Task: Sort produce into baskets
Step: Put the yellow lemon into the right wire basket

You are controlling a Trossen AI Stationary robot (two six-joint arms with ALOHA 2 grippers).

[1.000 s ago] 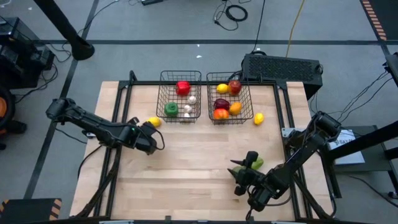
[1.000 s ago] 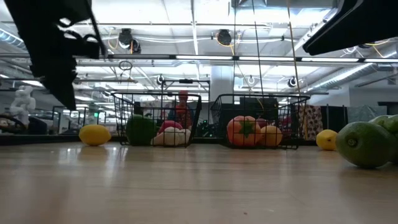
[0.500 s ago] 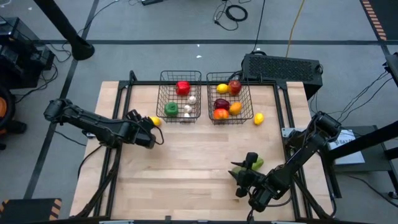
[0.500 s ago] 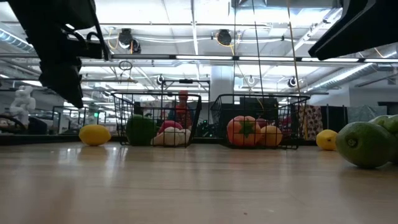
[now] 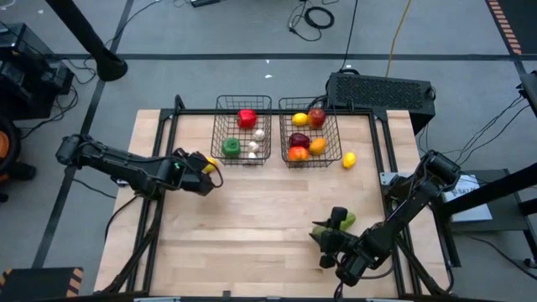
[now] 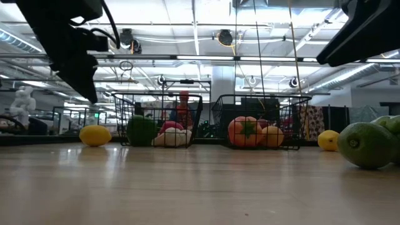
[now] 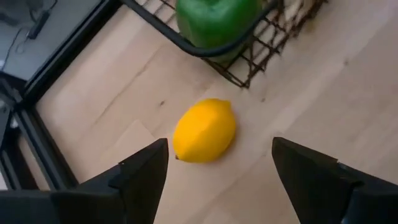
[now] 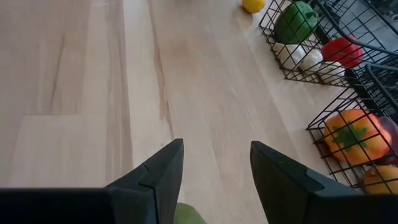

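Observation:
Two wire baskets stand at the table's far side. The left basket (image 5: 220, 126) holds a red pepper, a green pepper (image 7: 214, 15) and whitish bulbs. The right basket (image 5: 336, 134) holds several red, orange and yellow pieces. A yellow lemon (image 7: 204, 130) lies on the table near the left basket's near-left corner. My left gripper (image 7: 219, 146) hovers over it, open wide, one finger on each side, without touching. A second lemon (image 5: 349, 158) lies right of the right basket. My right gripper (image 5: 329, 225) stands open near the front edge, above green pieces (image 6: 365, 145) that rest on the table.
A black box (image 5: 382, 91) sits beyond the table's far right corner. Bare wood spreads across the middle and the near left of the table (image 5: 252, 226). Dark frame rails run along the table's left and right sides.
My left gripper has moved toward the table's far edge, closing in on the lemon beside the left basket, and its fingers have opened wide. The lemon has stayed where it was.

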